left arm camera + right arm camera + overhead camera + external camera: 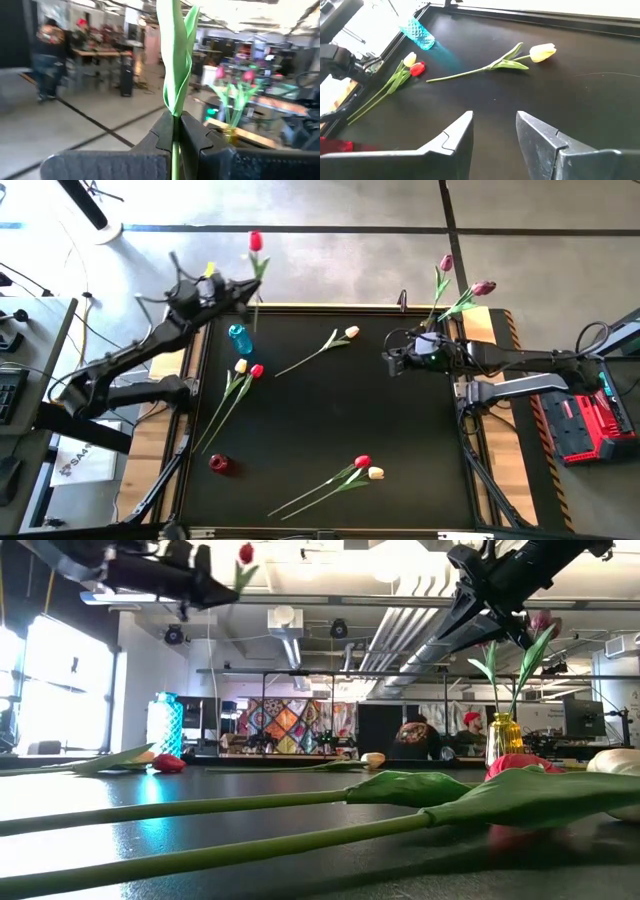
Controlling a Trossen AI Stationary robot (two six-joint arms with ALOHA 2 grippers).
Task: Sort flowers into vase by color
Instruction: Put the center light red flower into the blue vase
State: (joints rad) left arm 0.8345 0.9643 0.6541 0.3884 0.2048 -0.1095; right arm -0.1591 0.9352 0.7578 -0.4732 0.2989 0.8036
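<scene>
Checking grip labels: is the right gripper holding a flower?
No. The right gripper is open and empty above the mat, with the nearest yellow tulip lying well beyond its fingers.

Two dark jointed arms, black angular fingers (545, 145), looped cables, perhaps a yellow tag near the left wrist.

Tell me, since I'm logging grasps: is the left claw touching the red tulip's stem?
Touching. The left wrist view shows the left claw shut on the red tulip's stem, both fingers pressed against it.
</scene>
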